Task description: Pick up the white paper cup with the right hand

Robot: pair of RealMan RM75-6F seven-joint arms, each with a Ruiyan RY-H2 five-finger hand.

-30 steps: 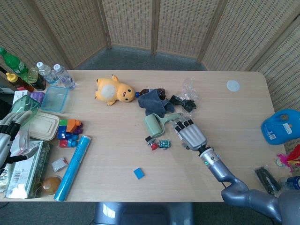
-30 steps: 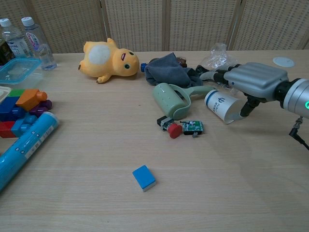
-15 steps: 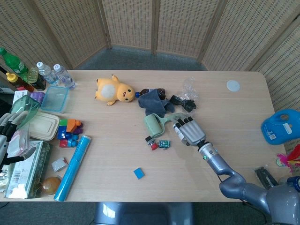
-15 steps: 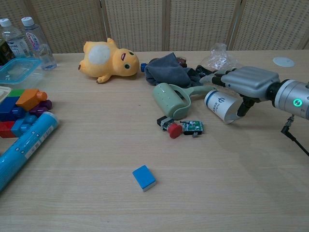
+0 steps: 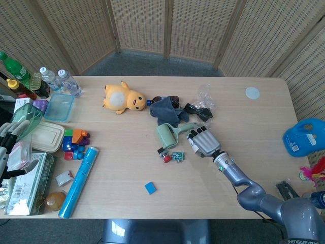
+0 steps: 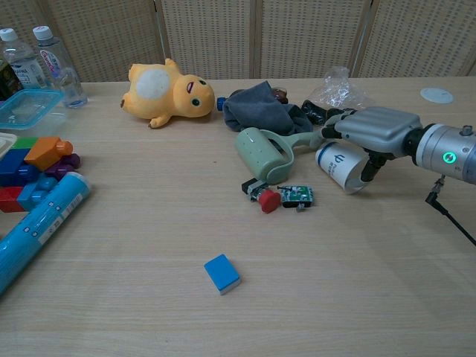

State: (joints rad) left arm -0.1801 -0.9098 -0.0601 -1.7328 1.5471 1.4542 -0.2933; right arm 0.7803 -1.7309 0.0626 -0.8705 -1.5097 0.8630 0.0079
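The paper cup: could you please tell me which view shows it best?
The chest view: the cup lies on its side in plain sight under the right hand. In the head view that hand covers it almost entirely.

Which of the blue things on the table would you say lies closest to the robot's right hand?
The blue-grey cloth is closest to the right hand; the blue tube lies far off at the left.

White paper cup [image 6: 338,165] with a small blue logo on its side, lying tipped over on the table [image 6: 357,282], base toward the green lint roller [image 6: 266,154], open mouth pointing right and toward the camera. Covered from above by the right hand [image 6: 372,128], fingers curled over its top, thumb down at the rim. In the head view almost wholly hidden beneath that hand.
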